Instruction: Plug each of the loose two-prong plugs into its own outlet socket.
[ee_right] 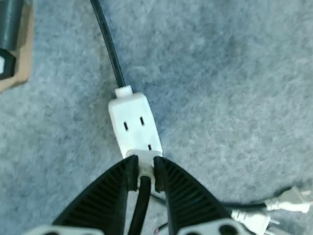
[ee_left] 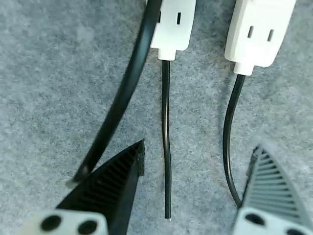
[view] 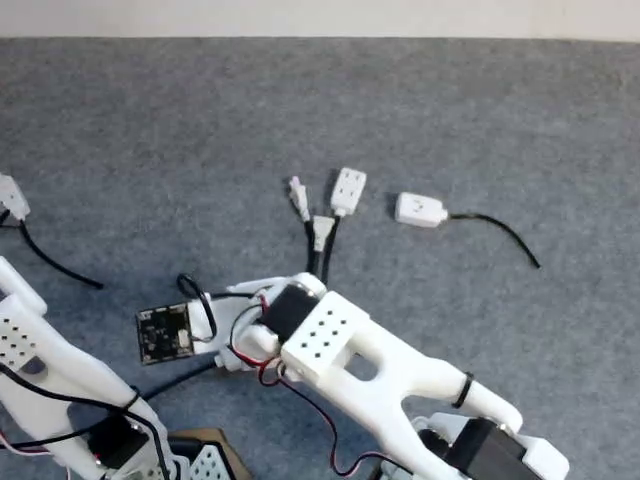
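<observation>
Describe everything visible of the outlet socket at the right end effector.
The outlet socket is a white, plastic-looking rectangular block lying flat on the grey carpet. One slot pair and a further slot show on its upper face. A black cord leaves one end; at the other, a white plug, pinched in the right end effector, butts against it.

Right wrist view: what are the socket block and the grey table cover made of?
Socket block: apparently hard moulded plastic, white, smooth, faintly glossy. Table cover: likely felt or short-pile carpet, matte grey with fuzzy mottled fibres; which one is unclear.
</observation>
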`<control>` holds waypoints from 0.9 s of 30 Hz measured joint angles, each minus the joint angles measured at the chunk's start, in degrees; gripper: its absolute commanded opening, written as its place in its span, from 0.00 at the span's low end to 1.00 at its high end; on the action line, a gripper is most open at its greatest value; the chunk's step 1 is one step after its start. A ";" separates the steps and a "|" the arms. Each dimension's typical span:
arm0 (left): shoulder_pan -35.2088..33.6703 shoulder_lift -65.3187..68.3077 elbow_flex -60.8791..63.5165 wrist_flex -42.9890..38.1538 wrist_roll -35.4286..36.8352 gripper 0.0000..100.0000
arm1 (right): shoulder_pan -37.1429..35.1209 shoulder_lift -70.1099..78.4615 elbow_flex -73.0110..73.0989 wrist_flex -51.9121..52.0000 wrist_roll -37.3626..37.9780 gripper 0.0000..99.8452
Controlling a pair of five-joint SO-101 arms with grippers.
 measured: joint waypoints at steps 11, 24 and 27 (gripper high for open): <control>0.00 0.00 -0.44 0.18 0.00 0.34 | -1.32 0.00 1.14 -1.76 0.00 0.00; 0.09 0.00 -0.44 0.18 0.00 0.34 | -1.41 0.00 1.14 -1.76 0.00 0.00; 0.09 0.00 -0.44 0.18 0.00 0.34 | -1.41 0.00 1.23 -1.85 0.00 0.00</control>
